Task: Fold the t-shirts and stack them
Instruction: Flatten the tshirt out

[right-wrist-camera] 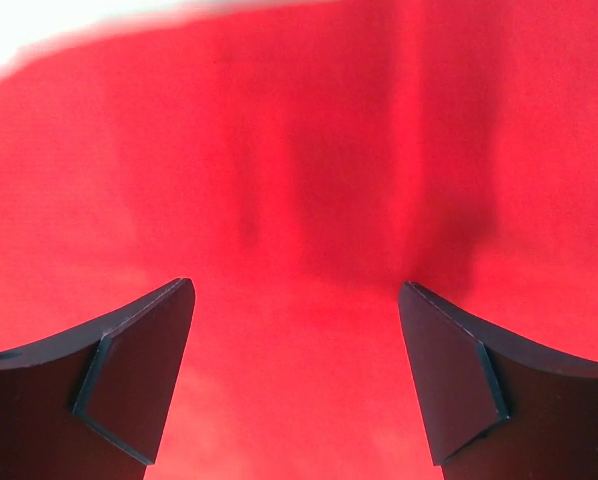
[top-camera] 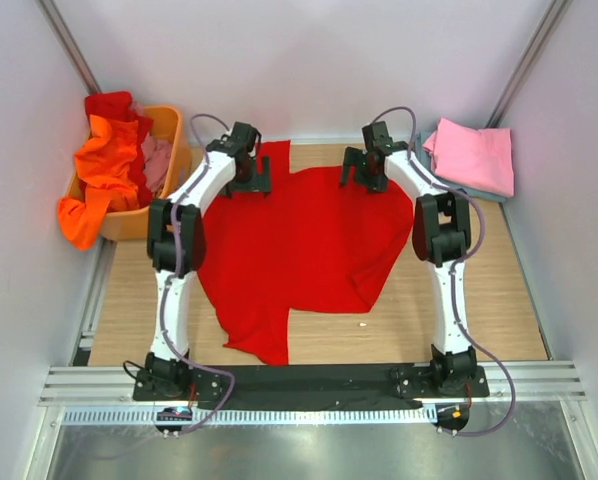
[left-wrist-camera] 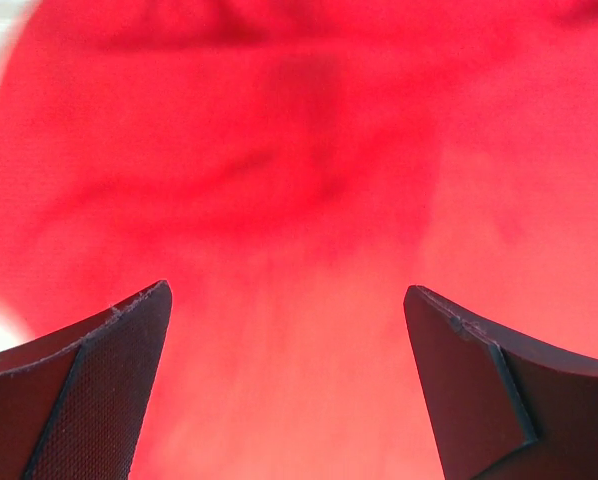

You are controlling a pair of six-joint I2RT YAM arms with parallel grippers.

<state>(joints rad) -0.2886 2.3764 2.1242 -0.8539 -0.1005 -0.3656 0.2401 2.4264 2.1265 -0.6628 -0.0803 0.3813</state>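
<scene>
Light wood tabletop (top-camera: pixel 499 290) boxed in by white walls (top-camera: pixel 309 60).

Top view:
- Large bright red cloth t-shirt (top-camera: pixel 299 240) spread loose over centre. Crumpled, w/ one tail trailing toward 7 o'clock near front edge.
- Rigid orange plastic basket (top-camera: pixel 175 125) at 10 o'clock by table's far corner. Stuffed w/ orange cloth t-shirt (top-camera: pixel 104 170) spilling over near rim, plus pale pink cloth (top-camera: pixel 157 160) beside it.
- At 2 o'clock, folded pink t-shirt (top-camera: pixel 471 155) lying atop grey-blue cloth (top-camera: pixel 484 194), only an edge of the latter showing.
- Over red shirt's far edge: left gripper (top-camera: pixel 249 180) at 11 o'clock, right gripper (top-camera: pixel 364 175) at 1 o'clock.

Left wrist view:
- Two dark fingers (left-wrist-camera: pixel 99 390) spread wide at 7 and 5 o'clock, nothing held.
- Red fabric filling frame behind, blurred, wrinkles toward 12 o'clock.
- Can't tell whether tips touch cloth.

Right wrist view:
- Dark fingers (right-wrist-camera: pixel 129 390) likewise wide apart, nothing gripped.
- Red cloth beneath w/ dark vertical crease at centre.
- Pale strip across 11 o'clock corner.
</scene>
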